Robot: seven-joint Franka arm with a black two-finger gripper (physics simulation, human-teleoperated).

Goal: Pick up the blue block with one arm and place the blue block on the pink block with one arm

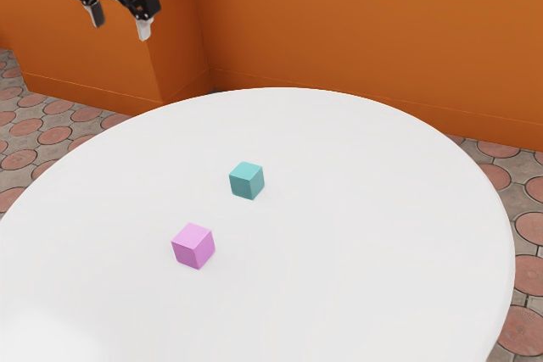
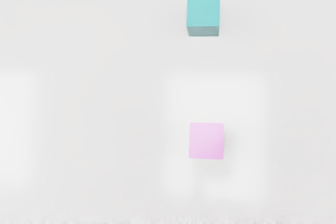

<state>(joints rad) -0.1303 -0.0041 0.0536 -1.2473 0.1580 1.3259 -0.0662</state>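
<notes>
1. Table [image 1: 382,209]: round, smooth matte white top, plain and unmarked. It takes up the near and middle ground.
2. Pink block [image 1: 193,246]: small cube with flat faces and crisp edges, pale pink-violet. It sits flat on the table, nearest the camera, toward the exterior view's left of centre.
3. Blue block [image 1: 246,181]: cube of like build, teal-blue. It sits flat on the table, farther off than the pink block and slightly to the exterior view's right of it. The two are near each other but apart, not touching. In the wrist view they lie roughly in line, one beyond the other, with bare table between.
4. Floor [image 1: 51,129]: paving of rounded reddish-brown brick tiles with grey joints, around the table's far edge.
5. Wall [image 1: 382,31]: flat orange panels with a projecting corner at the far left.
6. Gripper [image 1: 120,27]: black, two pale-tipped fingers spread wide, holding nothing. It hangs high at the exterior view's far left, well apart from both blocks.
</notes>
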